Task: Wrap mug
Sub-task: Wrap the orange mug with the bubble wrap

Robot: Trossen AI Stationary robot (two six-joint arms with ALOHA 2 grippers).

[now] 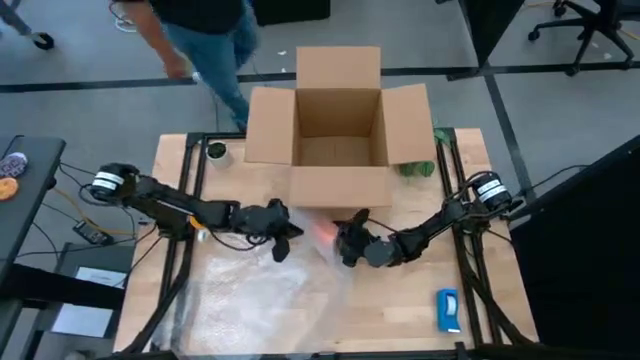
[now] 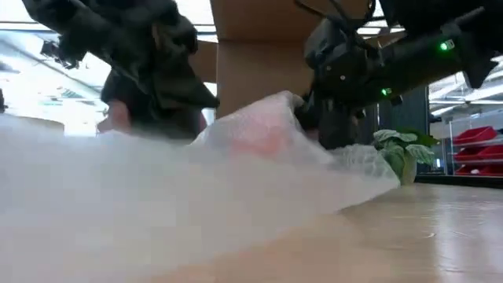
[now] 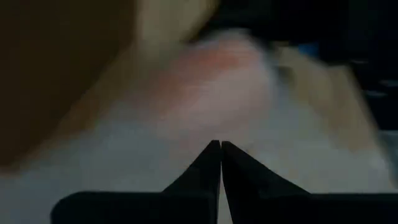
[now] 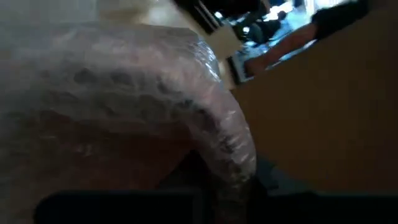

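- High view, left side: we see the left gripper low over the bubble wrap, just left of the mug. In the left wrist view its two fingers meet tip to tip; whether any film is pinched between them we cannot tell.
- Centre: the mug shows only as an orange-pink glow through the wrap, on the table just in front of the cardboard box, between the two grippers. In the low view the wrap rises in a hump over it.
- Box stands open, flaps spread, at the table's far edge.
- Right of the mug: the right gripper sits against the wrapped bundle. The right wrist view is filled with wrap curving over the orange shape; the fingers are hidden, so we cannot tell how they stand.
- Far right: a small green plant beside the box; a flat blue-and-white object near the table's front right corner.
- Beyond the table, upper left: a person in jeans.
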